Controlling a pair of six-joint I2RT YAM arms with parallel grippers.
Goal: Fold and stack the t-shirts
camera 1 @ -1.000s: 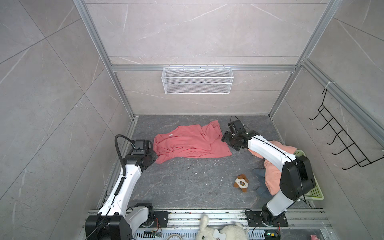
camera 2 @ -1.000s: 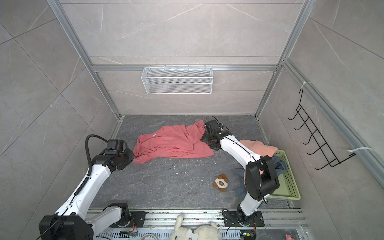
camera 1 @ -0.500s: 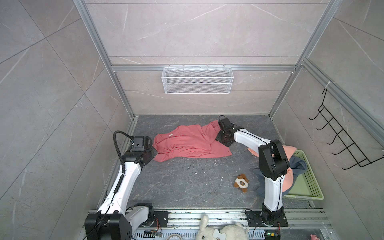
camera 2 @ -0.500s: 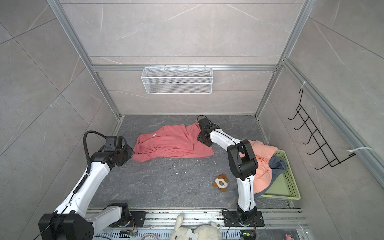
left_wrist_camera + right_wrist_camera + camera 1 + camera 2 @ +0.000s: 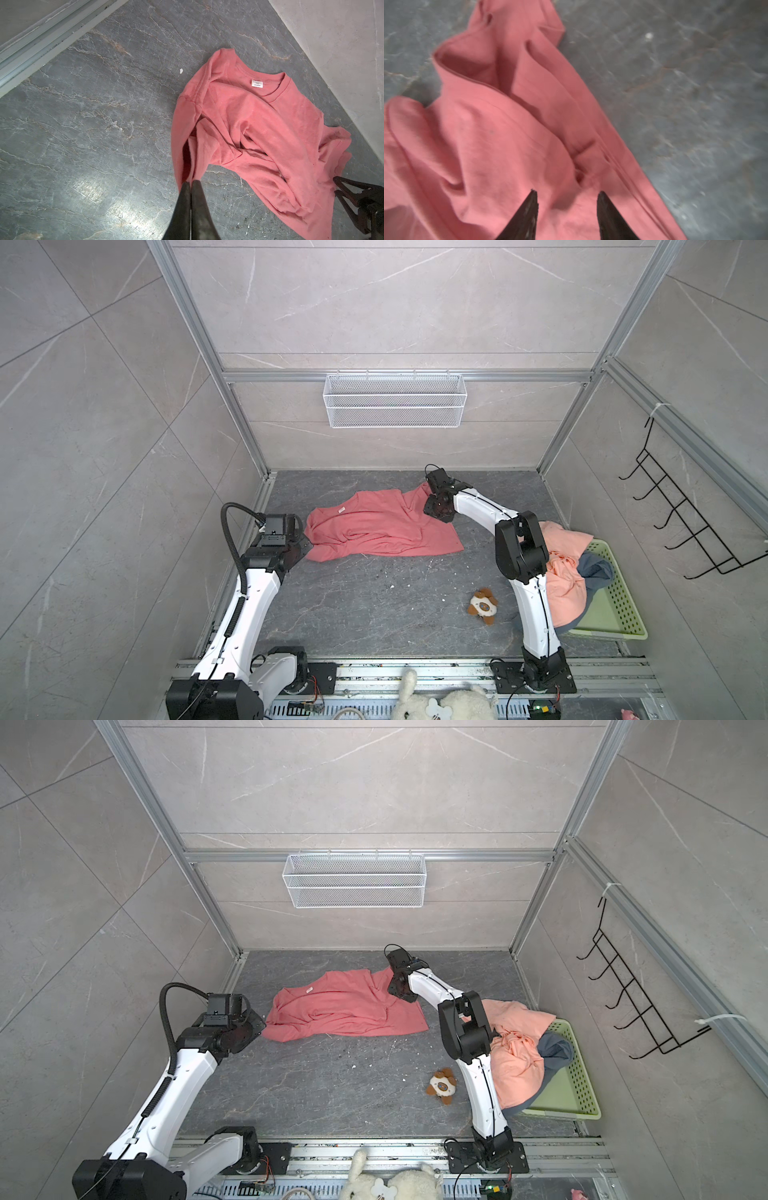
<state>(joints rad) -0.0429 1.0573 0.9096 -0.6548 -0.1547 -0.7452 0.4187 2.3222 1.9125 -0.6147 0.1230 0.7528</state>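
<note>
- Nothing is folded yet and no stack exists; by my reckoning the job is at its very start, with the first shirt only being laid out
- The coral-red t-shirt (image 5: 382, 526) lies rumpled on the grey floor (image 5: 374, 605), spread between the two sets of fingers, collar and label facing up
- The left gripper (image 5: 191, 182) has its fingers pressed together on one edge of that shirt, the cloth running straight out from the fingertips
- The right gripper (image 5: 566, 194) is down over the opposite end, jaws standing apart with bunched fabric lying between the tips; I see no pinch made there yet
- Left to do, as I judge it: flatten this shirt, fold it, then do the same for the others and pile them up
- The green basket (image 5: 623, 597) sits well away from both sets of fingers, behind the right arm's elbow; a peach t-shirt (image 5: 565, 585) spills out of it onto the floor, and a blue-grey t-shirt (image 5: 598, 570) is heaped inside beside the peach one
- The wire basket (image 5: 395, 402) hangs on the back wall, high beyond the right fingers, and I can see nothing in it
- A small plush toy (image 5: 483, 605) lies loose on the floor, apart from either gripper, in no container
</note>
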